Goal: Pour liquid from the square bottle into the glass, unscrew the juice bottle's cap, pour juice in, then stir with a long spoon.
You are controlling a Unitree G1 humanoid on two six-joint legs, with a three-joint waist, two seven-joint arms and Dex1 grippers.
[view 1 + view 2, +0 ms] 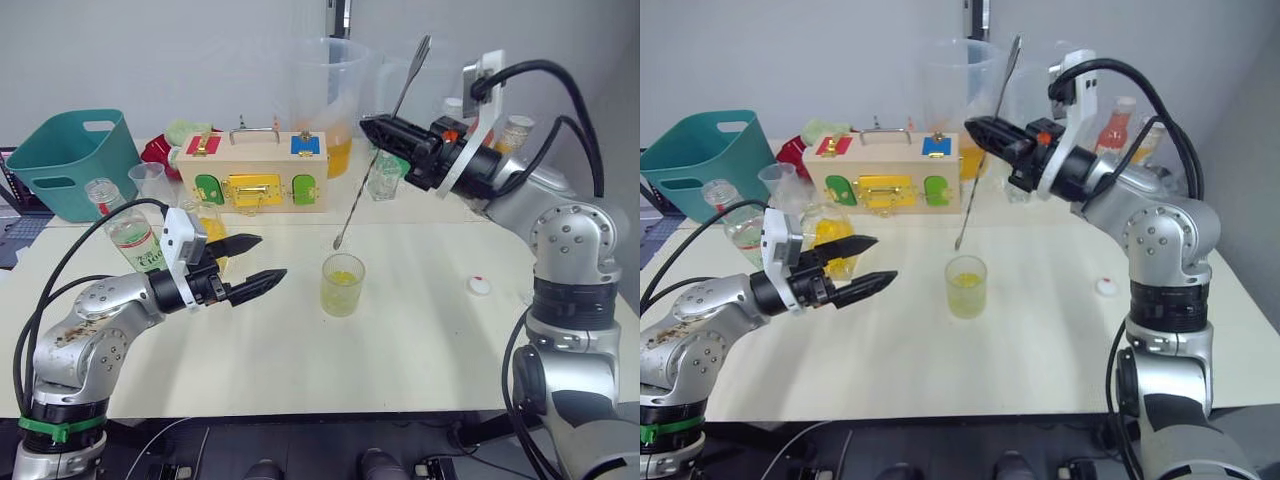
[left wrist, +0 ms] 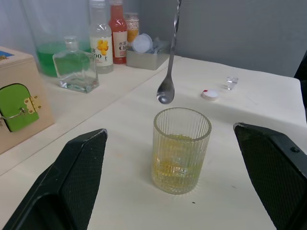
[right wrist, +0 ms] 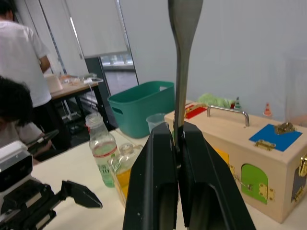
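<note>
The table [image 1: 420, 340] carries it all, and along its far edge stands the wooden latch box [image 1: 252, 172] with a teal bin [image 1: 72, 160] toward the far left corner. Right claw [image 1: 372, 130] is up above the far side, fingers pinched tight on the long spoon [image 1: 372, 160], which hangs slanted, its small bowl just above and behind the glass [image 1: 342, 284], not touching it. That glass sits upright near the middle of the table, yellow-green liquid [image 1: 341, 291] more than halfway up it. Left claw [image 1: 258, 260] hovers toward the near left edge, fingers spread wide and holding nothing, pointed at the glass. Behind it, by the left edge, stands the juice bottle [image 1: 132, 240], neck bare, and beside that the square bottle [image 1: 830, 240] shows yellow. The cap [image 1: 480, 286] lies alone near the right edge, well apart from the glass
</note>
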